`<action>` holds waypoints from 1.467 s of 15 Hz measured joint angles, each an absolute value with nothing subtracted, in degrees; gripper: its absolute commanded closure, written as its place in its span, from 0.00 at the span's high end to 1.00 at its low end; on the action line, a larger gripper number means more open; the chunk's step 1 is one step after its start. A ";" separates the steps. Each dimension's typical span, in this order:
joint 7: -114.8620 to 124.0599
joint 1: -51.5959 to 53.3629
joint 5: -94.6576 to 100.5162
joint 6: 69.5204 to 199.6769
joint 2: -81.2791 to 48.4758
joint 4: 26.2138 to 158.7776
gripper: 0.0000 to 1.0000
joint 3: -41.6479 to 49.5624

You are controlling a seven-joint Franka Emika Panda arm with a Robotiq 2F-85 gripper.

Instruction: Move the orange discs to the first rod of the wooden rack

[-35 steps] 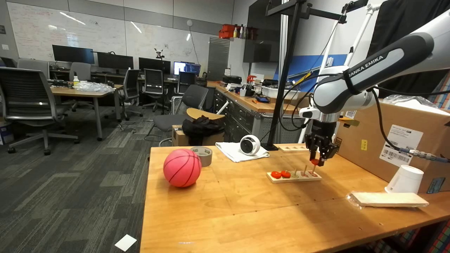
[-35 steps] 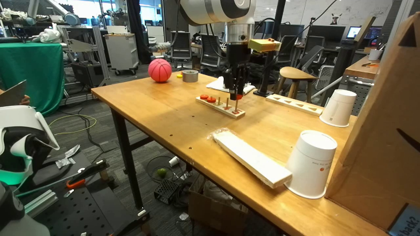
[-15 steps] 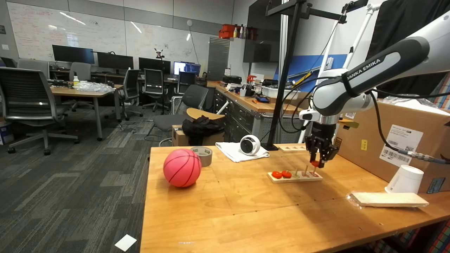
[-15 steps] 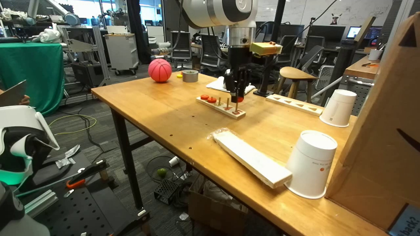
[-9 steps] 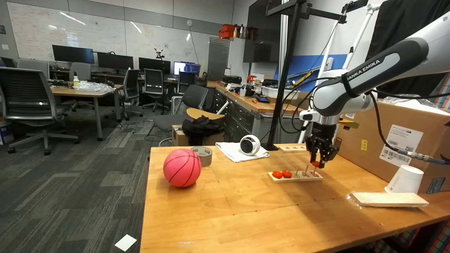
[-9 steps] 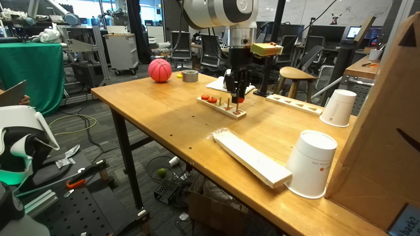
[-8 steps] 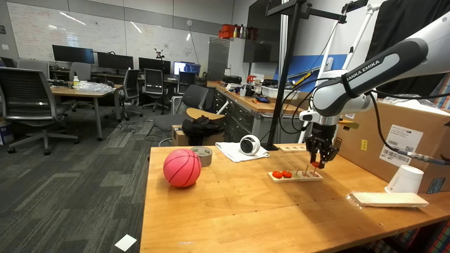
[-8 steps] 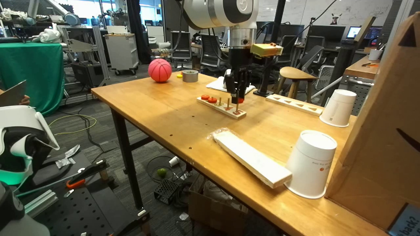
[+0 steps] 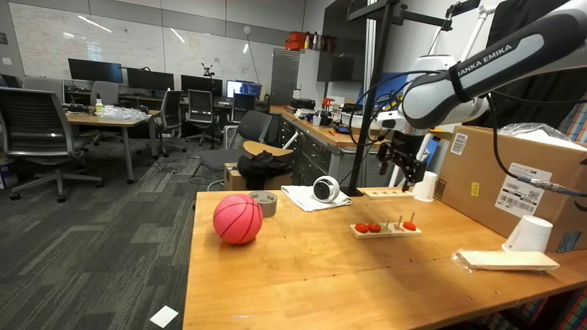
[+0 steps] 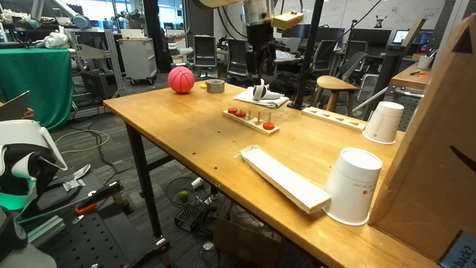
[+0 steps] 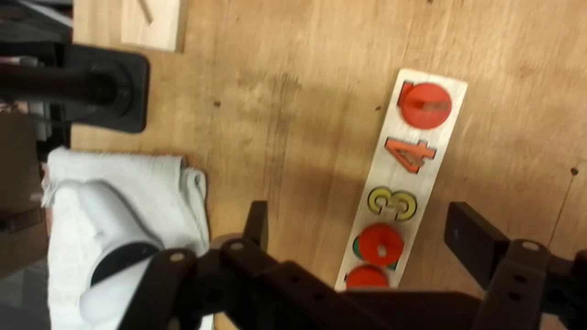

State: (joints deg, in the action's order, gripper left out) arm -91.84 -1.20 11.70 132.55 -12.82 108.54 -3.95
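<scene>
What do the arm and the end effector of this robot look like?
The arm is white with dark grey panels, white lettering ending "EMIKA" and a black strap. Black cables loop beside it. The end effector is black, with two jointed fingers.

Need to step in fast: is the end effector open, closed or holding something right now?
End effector: open, jaws well apart, holding nothing; three orange discs sit on the rack.

In an exterior view, the Robotiq gripper hangs, fingers apart, higher than the wooden rack, which bears three orange discs: two at one end, one around the tallest peg at the other. A pink basketball sits near a tape roll.
</scene>
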 measured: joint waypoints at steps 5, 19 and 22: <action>-91.84 3.07 11.69 132.83 -13.25 108.54 1.00 -7.38; -91.83 2.42 9.85 130.78 -19.65 109.74 1.00 -7.47; -91.83 1.65 9.64 130.07 -20.45 109.76 1.00 -7.32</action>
